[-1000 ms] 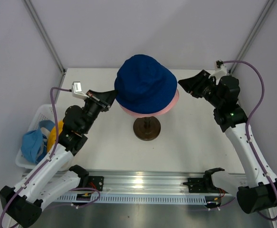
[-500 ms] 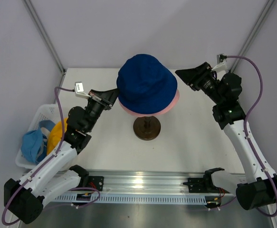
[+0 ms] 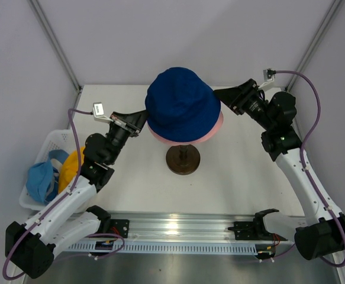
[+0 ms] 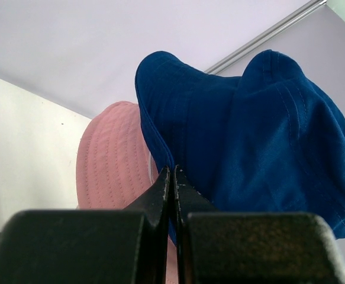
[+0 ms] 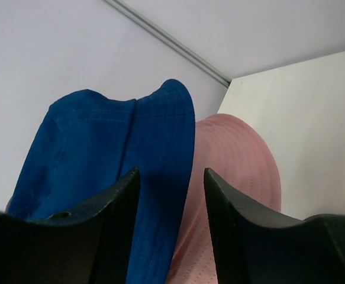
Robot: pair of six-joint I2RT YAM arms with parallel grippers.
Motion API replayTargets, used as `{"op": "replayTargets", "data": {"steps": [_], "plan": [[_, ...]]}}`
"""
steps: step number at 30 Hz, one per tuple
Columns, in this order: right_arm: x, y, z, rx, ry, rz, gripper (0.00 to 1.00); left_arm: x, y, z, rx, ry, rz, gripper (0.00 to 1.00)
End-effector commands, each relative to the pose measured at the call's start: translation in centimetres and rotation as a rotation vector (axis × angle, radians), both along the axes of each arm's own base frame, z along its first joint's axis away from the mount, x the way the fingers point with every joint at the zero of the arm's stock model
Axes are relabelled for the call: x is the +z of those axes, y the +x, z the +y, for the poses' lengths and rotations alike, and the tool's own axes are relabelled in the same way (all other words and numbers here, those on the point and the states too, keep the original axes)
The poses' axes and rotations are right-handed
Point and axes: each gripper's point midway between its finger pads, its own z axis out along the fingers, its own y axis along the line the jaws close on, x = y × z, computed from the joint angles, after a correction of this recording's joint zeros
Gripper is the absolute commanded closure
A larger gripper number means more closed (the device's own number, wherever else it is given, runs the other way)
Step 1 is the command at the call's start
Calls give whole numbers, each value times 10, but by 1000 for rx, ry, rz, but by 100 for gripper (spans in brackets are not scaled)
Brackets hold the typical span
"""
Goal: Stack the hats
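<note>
Over the dark base (image 3: pixel 183 161), navy hat (image 3: pixel 182 103) caps pink hat (image 3: pixel 217 128); left gripper (image 3: pixel 141 118) closed at its brim, perhaps pinching; right gripper (image 3: pixel 220 94) parted. I want both sides seated evenly.

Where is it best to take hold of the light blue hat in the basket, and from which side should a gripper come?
Pinch its upper crumpled fold from straight above. The light blue hat lies bunched inside the white basket, whose walls probably block a sideways approach.
</note>
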Motion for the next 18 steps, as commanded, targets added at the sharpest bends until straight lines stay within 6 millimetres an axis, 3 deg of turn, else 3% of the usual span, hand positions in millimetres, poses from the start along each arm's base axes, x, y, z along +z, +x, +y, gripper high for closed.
{"op": "replayTargets", "data": {"steps": [1, 3, 6, 9, 10, 12, 13, 18], "plan": [[17, -14, 7, 46, 22, -53, 50, 18, -5, -1, -25, -43, -60, 99], [8, -16, 9, 58, 4, -25, 50, 17, -5, -1, -21, -41, -61, 99], [0, -21, 7, 54, -2, -8, 57, 17, -4, 0, -17, -39, -62, 99], [-6, -24, 5, 51, -4, 4, 77, 13, -4, 1, -15, -43, -54, 99], [-7, -24, 5, 49, -7, 7, 90, 13, -5, 1, -16, -48, -54, 99], [-10, -24, 2, 33, -13, 12, 100, 6, -5, 1, -20, -54, -51, 99], [-10, -25, 1, 27, -13, 7, 100, 14, -9, 1, -28, -80, -89, 99], [-27, -20, -2, 11, -4, 26, 100, -13, -13, 2, -43, -112, -77, 99]]}}
